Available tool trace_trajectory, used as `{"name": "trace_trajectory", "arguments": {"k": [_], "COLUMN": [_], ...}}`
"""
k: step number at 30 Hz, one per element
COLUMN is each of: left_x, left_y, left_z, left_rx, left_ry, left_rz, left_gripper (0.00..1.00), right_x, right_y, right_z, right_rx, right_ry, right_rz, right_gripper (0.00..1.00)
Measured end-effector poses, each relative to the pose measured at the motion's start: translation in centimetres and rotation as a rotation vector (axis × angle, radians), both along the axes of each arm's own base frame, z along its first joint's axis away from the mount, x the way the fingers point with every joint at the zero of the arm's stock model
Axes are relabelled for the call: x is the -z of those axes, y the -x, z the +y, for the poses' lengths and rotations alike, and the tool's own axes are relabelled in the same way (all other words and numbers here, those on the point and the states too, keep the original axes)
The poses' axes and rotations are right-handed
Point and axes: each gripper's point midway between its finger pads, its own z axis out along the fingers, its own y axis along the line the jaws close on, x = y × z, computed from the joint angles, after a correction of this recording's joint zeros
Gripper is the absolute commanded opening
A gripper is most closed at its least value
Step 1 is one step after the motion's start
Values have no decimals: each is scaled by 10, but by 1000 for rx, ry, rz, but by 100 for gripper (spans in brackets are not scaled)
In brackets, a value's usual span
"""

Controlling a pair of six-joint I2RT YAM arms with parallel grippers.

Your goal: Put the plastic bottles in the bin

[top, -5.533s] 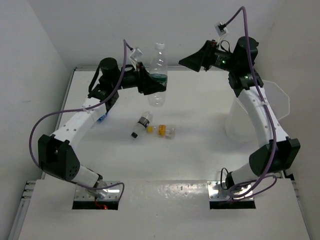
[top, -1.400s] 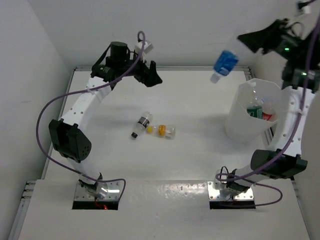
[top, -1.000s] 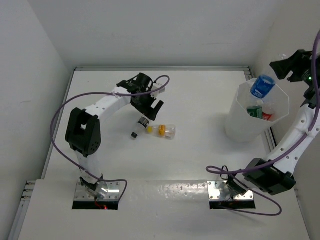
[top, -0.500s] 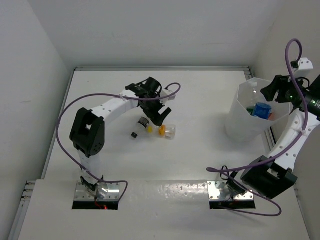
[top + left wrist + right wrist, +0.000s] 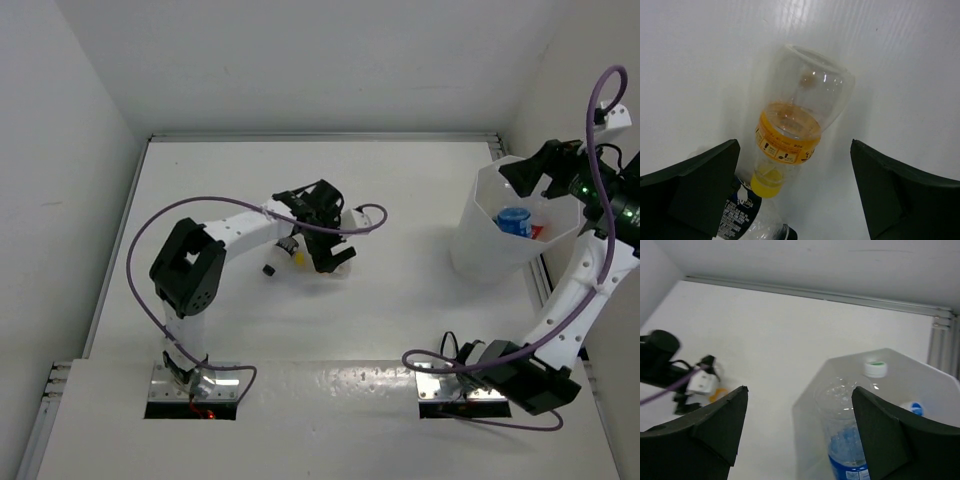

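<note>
**Entry 1: left gripper** (image 5: 794, 165). Hanging low over the table (image 5: 400, 200), jaws standing as wide as they go, gripping nothing. Its fingers are straddling the orange bottle (image 5: 790, 132) without touching it.

**Entry 2: orange bottle.** Lying on its side near mid-table: clear body, orange label band, yellow cap. The cap end is lying close against a dark bottle (image 5: 747, 220). Whether the two are touching I cannot tell.

**Entry 3: right gripper** (image 5: 799, 405). Hovering above the bin (image 5: 470, 250) at the table's right edge, jaws standing well apart, holding nothing.

**Entry 4: bin.** Holding a blue bottle (image 5: 513, 220) and at least two others.

**Entry 5: step in hand**, as I am judging it. The left arm is going for the orange bottle. Doing it well is looking like this:
- Lowering straight until the fingers are flanking the label band, likely the stiffest part of a thin body.
- Keeping the bite across the width, as it is now lined up, so the round bottle is not rolling away.
- Minding the finger on the cap side, which is sitting nearest the dark bottle and could be nudging or pinching it.
- Closing gently, since an empty bottle is likely to be buckling.
- Lifting clear of the table before swinging over to the bin.
</note>
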Motion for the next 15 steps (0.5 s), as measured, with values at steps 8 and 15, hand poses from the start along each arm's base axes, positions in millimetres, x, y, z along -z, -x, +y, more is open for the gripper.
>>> {"name": "trace_trajectory", "arguments": {"k": [8, 15], "left_x": [52, 33], "left_y": [13, 13], "left_z": [11, 0], "left_rx": [86, 37], "left_ry": [-72, 116], "left_rz": [-16, 93], "left_gripper": [72, 43], "right_x": [4, 23], "right_y": [11, 3], "right_z": [53, 68], "right_rx": [-155, -196], "right_ry": [-302, -487], "right_rz": [38, 56], "right_gripper": [84, 89]}}
